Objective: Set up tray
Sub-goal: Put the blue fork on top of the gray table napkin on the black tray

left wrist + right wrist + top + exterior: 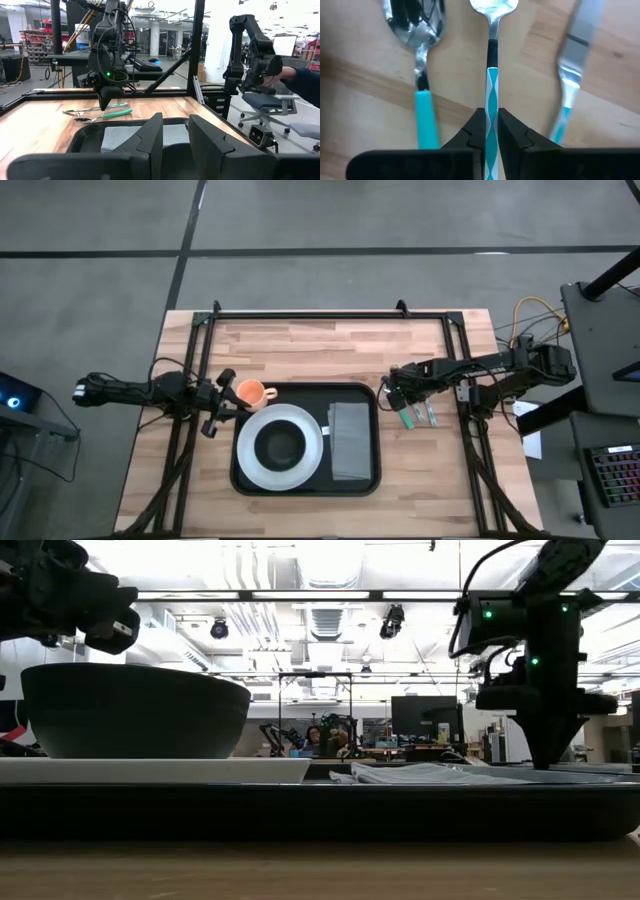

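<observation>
The black tray lies mid-table and carries a white plate with a dark bowl on it, and beside them a folded grey napkin. An orange cup stands at the tray's far left corner. My left gripper hovers open beside the cup, level, facing the tray. Three teal-handled pieces of cutlery lie on the wood right of the tray. My right gripper stands over them, shut on the middle one. My right gripper pinches the middle utensil by its teal-and-white patterned handle between the two fingers. It comes from above, pointing down, with the fingers across the handle. The utensil seems to lie flat on the table like its two neighbours.
A spoon and a knife lie close on either side of the held utensil. Black frame rails run along the table's far edge and down both sides. Bare wood shows beyond the tray. A person's sleeve shows off the table.
</observation>
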You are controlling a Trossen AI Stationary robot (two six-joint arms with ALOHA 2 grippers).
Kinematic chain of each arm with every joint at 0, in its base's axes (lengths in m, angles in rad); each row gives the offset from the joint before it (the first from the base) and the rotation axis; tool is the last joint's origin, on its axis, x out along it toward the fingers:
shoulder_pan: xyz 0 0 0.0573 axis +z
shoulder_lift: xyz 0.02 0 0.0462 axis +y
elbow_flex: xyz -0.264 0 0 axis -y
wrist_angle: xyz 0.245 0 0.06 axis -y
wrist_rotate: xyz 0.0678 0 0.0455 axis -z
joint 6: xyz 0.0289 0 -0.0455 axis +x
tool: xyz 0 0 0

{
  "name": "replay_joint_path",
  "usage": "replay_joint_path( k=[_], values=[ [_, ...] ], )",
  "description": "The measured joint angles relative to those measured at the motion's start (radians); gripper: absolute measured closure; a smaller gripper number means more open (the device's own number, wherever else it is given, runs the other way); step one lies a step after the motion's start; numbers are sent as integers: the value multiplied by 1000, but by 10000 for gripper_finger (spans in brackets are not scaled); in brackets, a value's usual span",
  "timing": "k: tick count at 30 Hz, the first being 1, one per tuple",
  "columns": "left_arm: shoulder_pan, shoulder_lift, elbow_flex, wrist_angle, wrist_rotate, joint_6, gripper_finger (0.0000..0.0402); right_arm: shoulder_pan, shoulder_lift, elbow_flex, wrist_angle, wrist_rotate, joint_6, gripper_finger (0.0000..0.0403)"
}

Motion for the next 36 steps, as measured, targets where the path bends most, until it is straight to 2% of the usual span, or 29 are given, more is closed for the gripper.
replay_joint_path(
  k=[4, 12, 36],
  values=[
    [0, 0, 0, 0, 0, 0, 327, 0, 0, 65, -77, 20, 32, 384],
    [0, 0, 0, 0, 0, 0, 327, 52, 0, 148, -74, 20, 123, 385],
    [0, 0, 0, 0, 0, 0, 327, 528, 27, 158, -58, 71, 829, 385]
  ],
)
